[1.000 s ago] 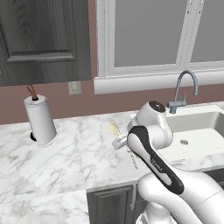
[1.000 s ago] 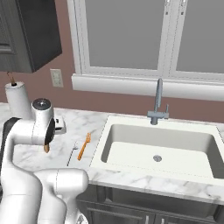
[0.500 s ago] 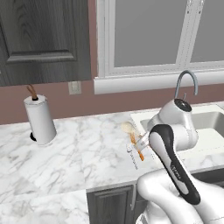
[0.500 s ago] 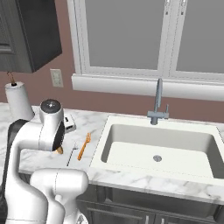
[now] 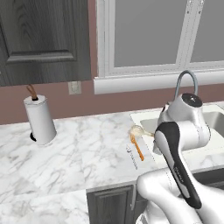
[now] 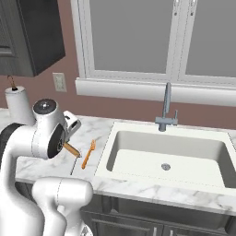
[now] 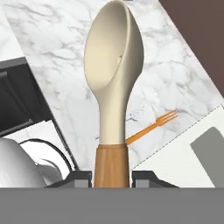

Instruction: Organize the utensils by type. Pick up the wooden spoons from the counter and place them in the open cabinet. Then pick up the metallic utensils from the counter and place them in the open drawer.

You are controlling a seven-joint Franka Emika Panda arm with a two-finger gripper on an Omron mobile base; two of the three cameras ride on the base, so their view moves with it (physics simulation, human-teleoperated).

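My gripper [image 7: 112, 175] is shut on the tan handle of a wooden spoon [image 7: 113, 65], whose pale oval bowl points away from the hand. In the left base view the wooden spoon [image 5: 138, 130] hovers just above the counter [image 5: 83, 148], with the hand hidden behind the arm. Below it lie an orange-handled fork [image 5: 137, 148] and a faint silver-white piece [image 5: 132, 156]. In the right base view the spoon's handle end [image 6: 71, 149] pokes out from behind the arm, beside the orange fork [image 6: 88, 154]. The hand view also shows the fork [image 7: 153, 127] on the marble.
A sink [image 6: 166, 156] with a tall faucet [image 6: 167, 108] lies right of the utensils. A paper towel roll [image 5: 39, 120] stands at the counter's back left. A dark wall cabinet [image 6: 32, 37] hangs upper left, under it an outlet [image 5: 74, 87].
The arm has swung to the right, carrying the spoon from mid-counter to above the orange fork near the sink. The grip is unchanged.
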